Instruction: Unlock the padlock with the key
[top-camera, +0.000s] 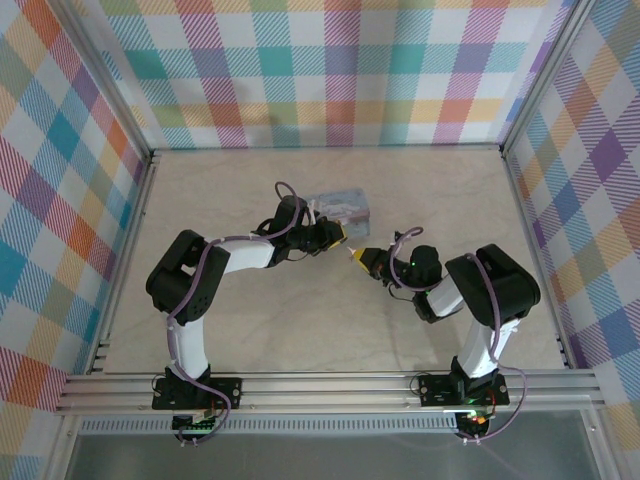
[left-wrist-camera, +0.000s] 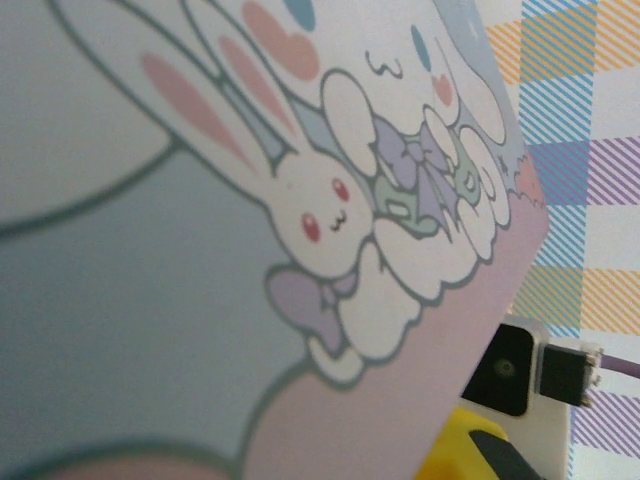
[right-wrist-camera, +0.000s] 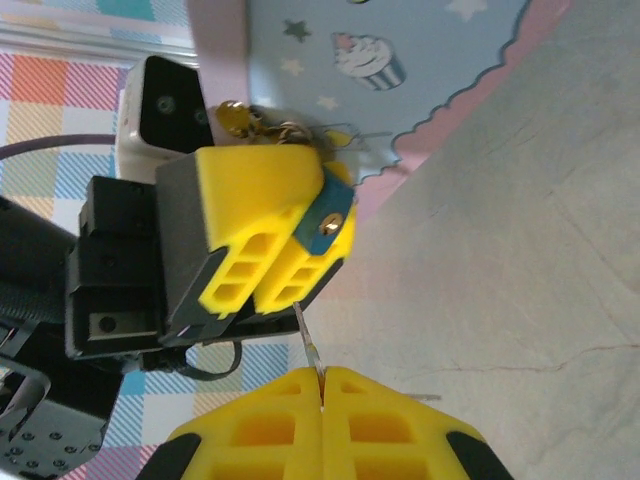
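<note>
Right pincer pinching key, tip near padlock clamped in left pincer, tin edge beside, bare tabletop around

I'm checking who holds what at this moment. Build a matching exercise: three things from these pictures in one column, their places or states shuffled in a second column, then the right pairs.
Things
1. small blue metallic padlock
2. thin silver key
3. pale-blue rectangular cartoon tin

Places or states
A. on the beige table, just beyond the left tool
B. pinched in the shut right tool, blade aimed at the other tool
C. clamped at the left tool's fingertips

Pairs: 1-C, 2-B, 3-A
</note>
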